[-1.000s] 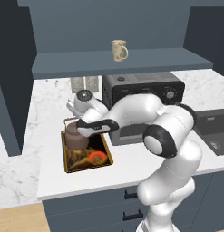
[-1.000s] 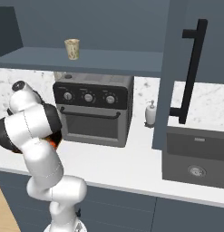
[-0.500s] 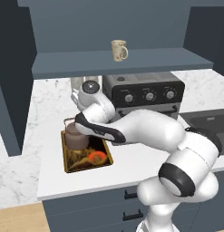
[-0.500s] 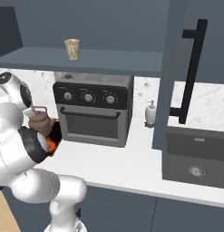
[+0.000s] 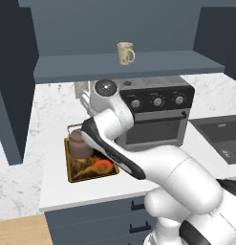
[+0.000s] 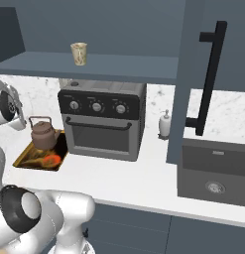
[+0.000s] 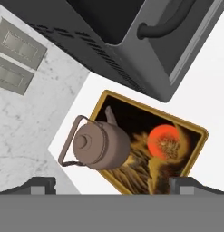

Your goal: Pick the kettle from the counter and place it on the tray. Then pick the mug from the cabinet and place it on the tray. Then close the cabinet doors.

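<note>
The brown kettle (image 7: 100, 146) (image 5: 80, 144) (image 6: 43, 135) stands upright on the end of the golden-rimmed tray (image 7: 195, 149) (image 5: 91, 173) (image 6: 25, 162) nearest the wall, on the white counter (image 5: 38, 182). My gripper (image 7: 112, 185) hangs above it, open, with nothing between its fingertips (image 7: 41, 184). The cream mug (image 5: 125, 52) (image 6: 79, 53) stands on the shelf of the open cabinet (image 5: 138, 64). One cabinet door (image 6: 193, 74) stands open with its black bar handle (image 6: 209, 79) facing me. Another door panel (image 5: 14, 95) stands open at the left.
A dark toaster oven (image 5: 155, 115) (image 6: 101, 119) stands right beside the tray. A soap dispenser (image 6: 165, 124) and a sink (image 6: 218, 168) lie further right. Wall outlets (image 7: 16, 59) sit behind the kettle. My own white arm (image 5: 138, 158) crosses in front of the oven.
The hand is still above the kettle, and the arm has swung forward. The kettle stays on the tray.
</note>
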Tool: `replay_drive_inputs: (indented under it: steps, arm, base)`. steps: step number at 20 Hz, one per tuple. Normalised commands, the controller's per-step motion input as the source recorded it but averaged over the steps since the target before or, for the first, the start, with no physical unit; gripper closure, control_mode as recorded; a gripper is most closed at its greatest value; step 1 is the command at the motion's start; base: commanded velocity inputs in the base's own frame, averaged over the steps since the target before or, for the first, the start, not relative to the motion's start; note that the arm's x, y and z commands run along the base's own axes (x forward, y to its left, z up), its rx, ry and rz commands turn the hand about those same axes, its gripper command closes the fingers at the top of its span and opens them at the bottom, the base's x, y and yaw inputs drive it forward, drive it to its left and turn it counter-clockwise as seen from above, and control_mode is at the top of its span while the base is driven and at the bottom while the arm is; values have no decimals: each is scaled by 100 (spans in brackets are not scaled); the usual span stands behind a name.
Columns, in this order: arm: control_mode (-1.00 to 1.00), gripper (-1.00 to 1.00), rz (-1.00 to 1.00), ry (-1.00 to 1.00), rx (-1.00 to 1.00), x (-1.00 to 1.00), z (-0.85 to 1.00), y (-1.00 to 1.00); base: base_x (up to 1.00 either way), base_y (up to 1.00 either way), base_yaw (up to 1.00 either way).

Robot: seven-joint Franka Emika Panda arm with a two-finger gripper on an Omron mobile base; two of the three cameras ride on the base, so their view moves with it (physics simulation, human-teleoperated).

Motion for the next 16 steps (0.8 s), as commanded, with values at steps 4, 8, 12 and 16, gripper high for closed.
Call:
replay_drive_inputs:
  steps: [4,8,12,16]
  arm:
    - [-100,-100,3,0,0,-19,0,-33]
    - [-100,-100,9,0,0,-31,0,-42]
    - [-100,-100,48,-19,-3,-54,49,-50]
    - [-100,-100,64,-6,-34,-42,67,-37]
  base:
    - [0,0,0]
    - [0,0,0]
    - [0,0,0]
    - [0,0,0]
